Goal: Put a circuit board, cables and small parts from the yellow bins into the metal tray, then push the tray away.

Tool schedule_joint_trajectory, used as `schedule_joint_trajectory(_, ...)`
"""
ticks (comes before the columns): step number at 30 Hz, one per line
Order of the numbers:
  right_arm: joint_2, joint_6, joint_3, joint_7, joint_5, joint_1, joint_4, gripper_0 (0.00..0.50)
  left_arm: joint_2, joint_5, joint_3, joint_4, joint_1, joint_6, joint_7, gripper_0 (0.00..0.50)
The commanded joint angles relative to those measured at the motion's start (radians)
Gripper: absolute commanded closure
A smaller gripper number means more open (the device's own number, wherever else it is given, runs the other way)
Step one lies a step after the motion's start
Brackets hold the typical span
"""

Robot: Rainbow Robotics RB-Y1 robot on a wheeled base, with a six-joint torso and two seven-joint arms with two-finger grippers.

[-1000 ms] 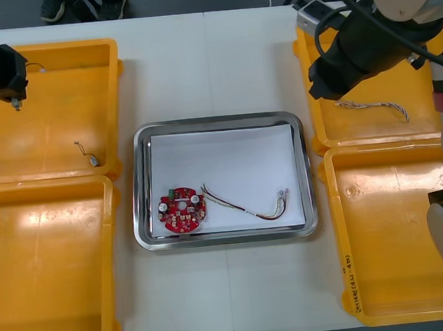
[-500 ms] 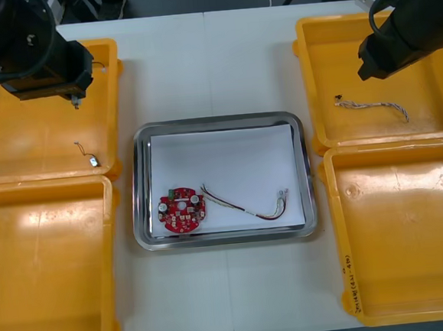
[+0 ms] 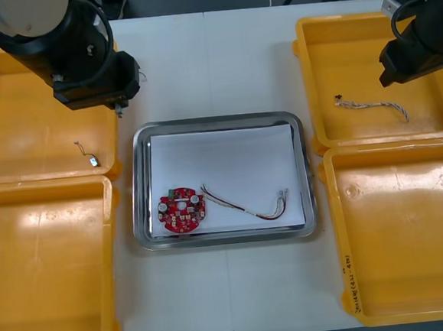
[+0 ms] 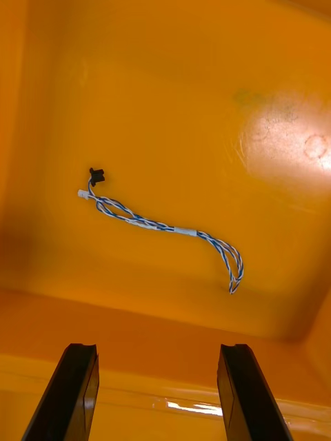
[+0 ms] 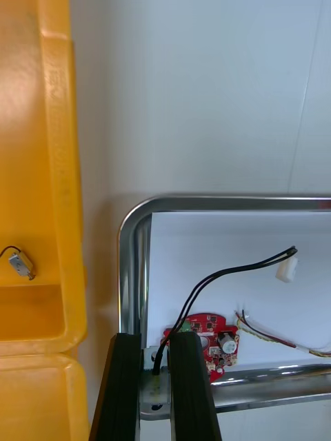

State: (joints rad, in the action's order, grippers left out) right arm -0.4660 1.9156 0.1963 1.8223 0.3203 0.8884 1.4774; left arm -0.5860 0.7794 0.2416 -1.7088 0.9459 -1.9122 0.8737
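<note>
Four yellow bins [image 3: 45, 264]: two lower frame, left and right, two upper. One metal tray [image 3: 143, 218] mid-frame on the desk [image 3: 210, 67]. Already in it: one circuit board [image 3: 180, 210] at its lower left and one red and yellow cable [image 3: 248, 207] beside it. Left end effector [image 5: 155, 348], upper left by the tray's corner, pinches one small metal part with a black cable [image 5: 227, 272], not dropped yet. One small metal part [image 3: 90, 160] lies in the upper-left bin. Right end effector [image 4: 157, 365], upper right, fingers spread over one blue and white cable [image 4: 162, 226] in its bin. Tray push not done.
</note>
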Motion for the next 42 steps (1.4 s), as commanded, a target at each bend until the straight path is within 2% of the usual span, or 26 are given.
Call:
schedule_joint_trajectory(1,-0.031,0.004,0.005,-0.110,-0.006,0.049,-0.009,0.000,0.038,-0.012,0.051,0.041,0.053,-0.008,-0.019,0.500)
schedule_joint_trajectory(7,-0.019,0.004,-0.026,-0.259,0.003,0.049,-0.060,0.000,0.067,-0.026,0.116,0.101,0.053,0.050,-0.001,0.500)
schedule_joint_trajectory(18,-0.016,-0.052,0.041,-0.489,-0.014,0.049,-0.128,0.000,0.135,-0.063,0.191,0.209,0.053,0.176,0.042,0.500)
schedule_joint_trajectory(30,-0.016,-0.165,0.089,-0.750,-0.038,0.049,-0.154,0.000,0.147,-0.058,0.305,0.331,0.051,0.302,0.082,0.500)
schedule_joint_trajectory(35,-0.011,-0.227,0.089,-0.851,-0.049,0.049,-0.186,0.000,0.152,-0.048,0.326,0.357,0.051,0.322,0.091,0.500)
schedule_joint_trajectory(42,0.000,-0.248,0.087,-1.005,-0.061,0.049,-0.198,0.000,0.160,-0.046,0.332,0.360,0.033,0.334,0.103,0.500)
